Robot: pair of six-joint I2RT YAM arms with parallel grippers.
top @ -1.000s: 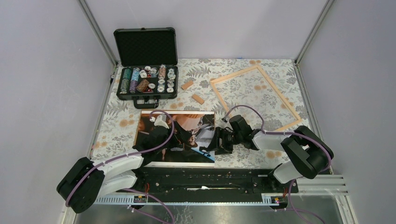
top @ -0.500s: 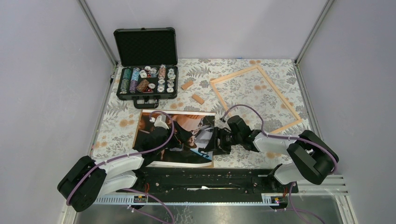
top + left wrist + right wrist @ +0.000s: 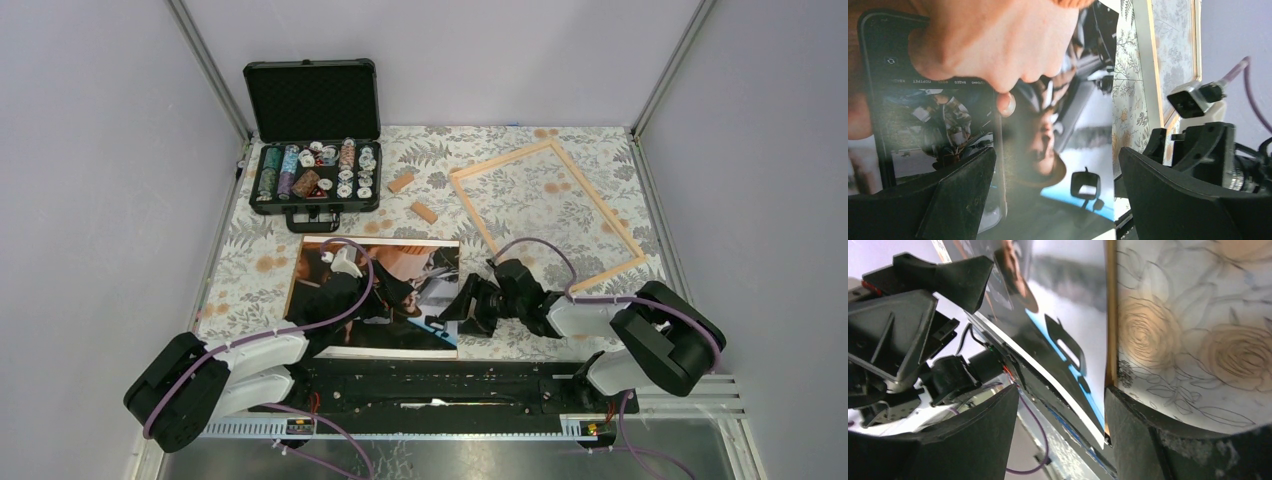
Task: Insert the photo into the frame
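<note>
The photo (image 3: pixel 400 330) lies picture side up near the front of the table, left of centre. My left gripper (image 3: pixel 385 295) hovers low over it, open wide; in the left wrist view the photo (image 3: pixel 1058 125) fills the space between and beyond the fingers of my left gripper (image 3: pixel 1058 200). My right gripper (image 3: pixel 462 308) is open at the photo's right edge. In the right wrist view its jaws (image 3: pixel 1060 435) straddle the near right corner of the photo (image 3: pixel 1068 300), and the right finger (image 3: pixel 1158 440) sits just beside that edge. The pale wooden frame (image 3: pixel 472 212) lies at the back right.
A thin brown board edge (image 3: pixel 1110 315) shows under the photo's right side. An open black case of poker chips (image 3: pixel 315 175) stands at the back left. Two small wooden blocks (image 3: pixel 401 183) (image 3: pixel 424 212) lie between it and the frame. A black rail (image 3: pixel 430 380) runs along the front.
My right gripper stayed by the photo's right edge, at its near right corner. The photo's right side shifted slightly. The left arm stayed put.
</note>
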